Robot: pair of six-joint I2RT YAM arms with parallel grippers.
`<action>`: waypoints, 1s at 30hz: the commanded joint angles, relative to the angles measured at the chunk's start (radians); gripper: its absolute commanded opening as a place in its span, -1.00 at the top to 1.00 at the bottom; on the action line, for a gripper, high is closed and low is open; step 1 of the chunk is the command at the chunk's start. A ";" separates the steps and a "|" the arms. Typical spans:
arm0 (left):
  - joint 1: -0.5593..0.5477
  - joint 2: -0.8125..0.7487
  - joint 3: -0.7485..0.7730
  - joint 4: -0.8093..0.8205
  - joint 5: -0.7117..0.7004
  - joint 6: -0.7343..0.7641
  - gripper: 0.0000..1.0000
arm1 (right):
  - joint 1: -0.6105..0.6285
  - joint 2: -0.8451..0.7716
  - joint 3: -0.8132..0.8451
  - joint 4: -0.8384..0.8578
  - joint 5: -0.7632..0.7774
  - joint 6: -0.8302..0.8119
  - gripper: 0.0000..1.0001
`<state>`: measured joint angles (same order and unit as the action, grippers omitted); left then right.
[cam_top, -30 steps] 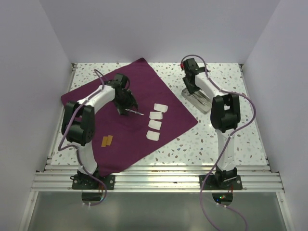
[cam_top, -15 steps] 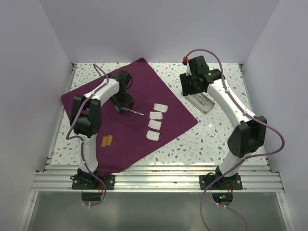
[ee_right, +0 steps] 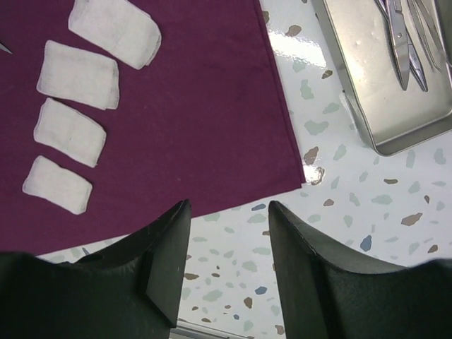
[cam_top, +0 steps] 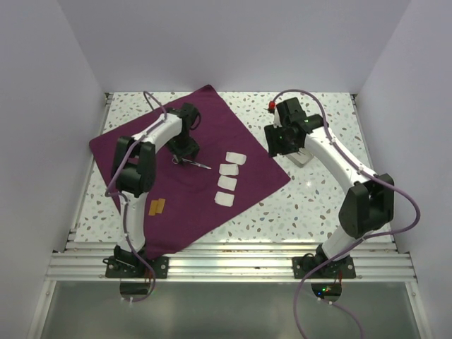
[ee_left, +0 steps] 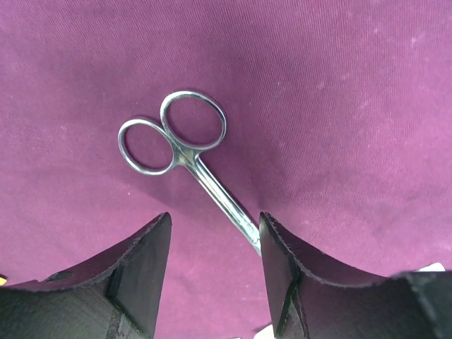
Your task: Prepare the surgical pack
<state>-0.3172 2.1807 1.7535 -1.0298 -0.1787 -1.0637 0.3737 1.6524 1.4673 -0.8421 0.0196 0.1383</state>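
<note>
Lying on the surgical pack [ee_left: 339, 99], scissors [ee_left: 185, 145] run blades-first between the left gripper [ee_left: 214, 229] jaws, open and empty, rings ahead; right gripper [ee_right: 227, 212] likewise open, empty.

Cloth [cam_top: 176, 198]: one.
Gauze pads [ee_right: 78, 74]: four.
Scissors [ee_left: 219, 198] on the cloth: one pair.
Tray [ee_right: 367, 70]: one.
Instruments [ee_right: 400, 42] in the tray: at least three; the frame edge cuts them off, so the exact count is indeterminate.
Orange tabs [cam_top: 157, 206]: apparently two, too small to confirm.
Arms [cam_top: 332, 159]: two.
</note>
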 commanded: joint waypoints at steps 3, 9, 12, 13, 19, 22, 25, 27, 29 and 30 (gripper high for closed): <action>0.001 0.044 0.070 -0.041 -0.054 -0.024 -0.13 | -0.002 -0.059 -0.015 0.047 -0.018 0.007 -0.04; 0.001 0.086 0.106 -0.053 -0.061 -0.022 -0.02 | -0.001 -0.051 -0.022 0.051 -0.017 0.007 -0.04; 0.000 0.094 0.115 -0.061 -0.070 -0.022 0.06 | -0.002 -0.049 -0.024 0.051 -0.017 0.006 -0.04; -0.002 0.094 0.112 -0.061 -0.071 -0.022 0.07 | -0.001 -0.051 -0.024 0.052 -0.018 0.006 -0.04; -0.002 0.097 0.095 -0.047 -0.062 -0.019 0.33 | 0.001 -0.051 -0.028 0.051 -0.018 0.009 -0.04; 0.000 0.093 0.080 -0.030 -0.050 -0.016 0.44 | -0.001 -0.049 -0.027 0.052 -0.017 0.007 -0.04; 0.000 0.082 0.069 -0.012 -0.042 -0.012 0.54 | 0.004 -0.049 -0.025 0.052 -0.017 0.009 -0.04; 0.000 0.068 0.061 -0.004 -0.041 -0.005 0.62 | 0.005 -0.045 -0.016 0.051 -0.018 0.009 -0.04; 0.000 0.060 0.057 0.005 -0.035 0.001 0.77 | 0.014 -0.040 -0.012 0.051 -0.018 0.007 -0.04; 0.003 0.050 0.052 0.008 -0.027 0.007 0.84 | 0.017 -0.033 -0.004 0.052 -0.018 0.007 -0.04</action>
<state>-0.3172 2.2566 1.8339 -1.0458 -0.1944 -1.0634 0.3794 1.6348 1.4467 -0.8150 0.0082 0.1387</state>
